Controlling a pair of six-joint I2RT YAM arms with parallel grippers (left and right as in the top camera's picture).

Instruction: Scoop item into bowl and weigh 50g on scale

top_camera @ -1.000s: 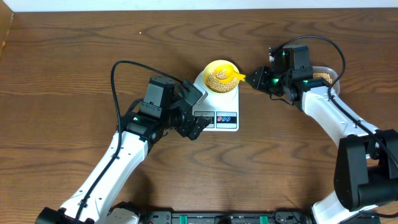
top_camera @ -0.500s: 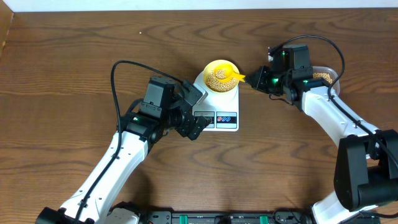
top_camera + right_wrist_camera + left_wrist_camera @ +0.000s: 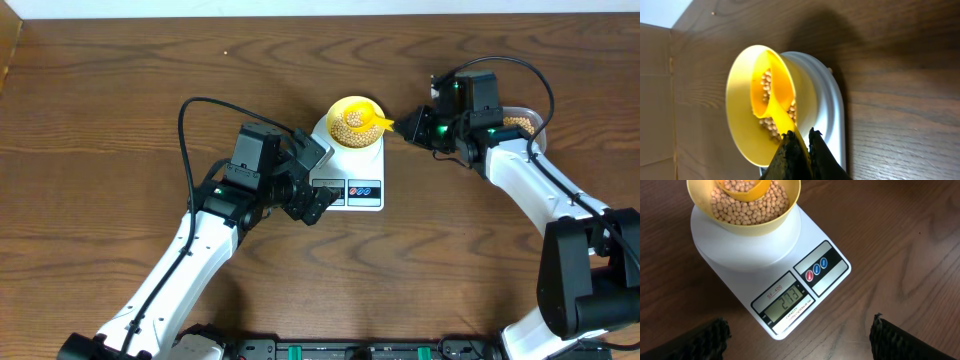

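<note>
Pale yellow bowl (image 3: 765,227) of beans (image 3: 747,207), on white scale (image 3: 730,255) just ahead of empty, wide-open left jaws; right jaws closed on handle of yellow scoop (image 3: 775,100), its cup in bowl just beyond them.

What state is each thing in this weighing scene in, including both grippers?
Scale: switched on, display showing a reading, bowl on its platform.
Pale yellow bowl: upright, partly filled with beans.
Yellow scoop: cup inside the bowl, holding beans, handle gripped.
Right gripper: shut on the scoop's handle.
Left gripper: open, empty, at the left side of the scale.
Clear tub: holding beans, partly hidden from overhead.
</note>
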